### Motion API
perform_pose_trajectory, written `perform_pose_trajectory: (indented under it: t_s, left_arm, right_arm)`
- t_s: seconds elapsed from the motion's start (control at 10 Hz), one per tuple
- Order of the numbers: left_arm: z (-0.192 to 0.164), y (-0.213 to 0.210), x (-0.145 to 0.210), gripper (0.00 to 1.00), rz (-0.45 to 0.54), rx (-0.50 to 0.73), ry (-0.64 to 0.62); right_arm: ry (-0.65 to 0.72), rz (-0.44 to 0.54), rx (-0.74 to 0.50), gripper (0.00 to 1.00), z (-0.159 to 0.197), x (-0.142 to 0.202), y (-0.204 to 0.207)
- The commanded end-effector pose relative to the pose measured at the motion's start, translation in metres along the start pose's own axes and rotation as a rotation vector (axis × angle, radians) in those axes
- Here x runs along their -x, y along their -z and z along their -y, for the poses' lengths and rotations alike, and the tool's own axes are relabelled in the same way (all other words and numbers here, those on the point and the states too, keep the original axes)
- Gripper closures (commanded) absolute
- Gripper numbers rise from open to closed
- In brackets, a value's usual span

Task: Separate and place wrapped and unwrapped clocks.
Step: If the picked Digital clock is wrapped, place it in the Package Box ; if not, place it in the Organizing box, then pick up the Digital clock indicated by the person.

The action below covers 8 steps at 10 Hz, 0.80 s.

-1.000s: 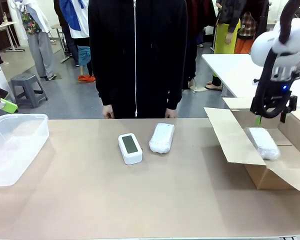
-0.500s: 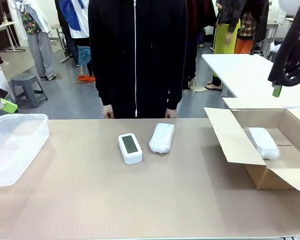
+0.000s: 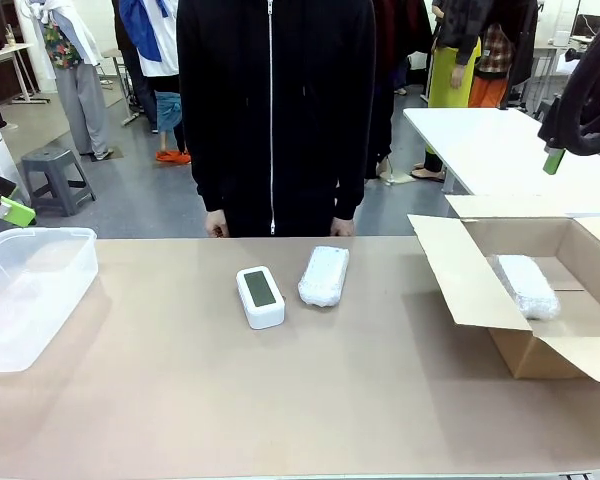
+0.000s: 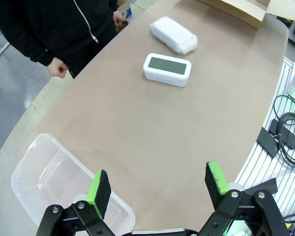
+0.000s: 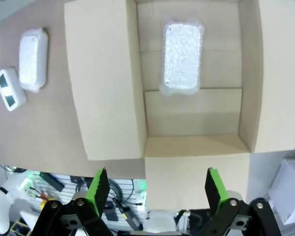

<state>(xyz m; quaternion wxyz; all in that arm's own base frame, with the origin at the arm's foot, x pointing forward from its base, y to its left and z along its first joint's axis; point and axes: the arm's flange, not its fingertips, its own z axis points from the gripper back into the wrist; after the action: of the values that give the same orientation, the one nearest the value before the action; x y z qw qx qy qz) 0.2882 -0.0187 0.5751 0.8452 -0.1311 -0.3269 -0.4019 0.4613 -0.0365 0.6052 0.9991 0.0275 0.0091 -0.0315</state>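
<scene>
inside cardboard box (image 3: 477, 279): one wrapped clock (image 3: 527, 285)

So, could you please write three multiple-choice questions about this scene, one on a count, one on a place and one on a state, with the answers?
1. How many bubble-wrap bundles are there?
A. one
B. two
C. three

2. Where does the right-hand bundle lie?
A. in a person's hand
B. on a stool
C. in the open cardboard box

3. How is the right gripper?
A. open, holding nothing
B. shut on a bundle
C. shut on a flap of the box

Answers:
1 B: one bundle lies in the box, and the other bundle lies on the table beside the bare clock.
2 C: it rests on the box floor, between the flaps.
3 A: its green pads stand wide apart above the box, with nothing between them.
</scene>
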Motion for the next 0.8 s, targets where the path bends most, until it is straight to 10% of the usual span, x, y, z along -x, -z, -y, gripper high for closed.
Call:
perform_pose_trajectory:
  t_s: [0.0, 0.7]
  left_arm:
    - [-0.0003, 0.0005, 0.0009, 0.0, 0.011, 0.011, 0.002]
    - [-0.0003, 0.0005, 0.0009, 0.0, 0.011, 0.011, 0.002]
  right_arm:
    - [-0.016, -0.026, 0.017, 0.0, 0.001, -0.0057, 0.0027]
    - [-0.016, -0.026, 0.017, 0.0, 0.001, -0.0057, 0.0027]
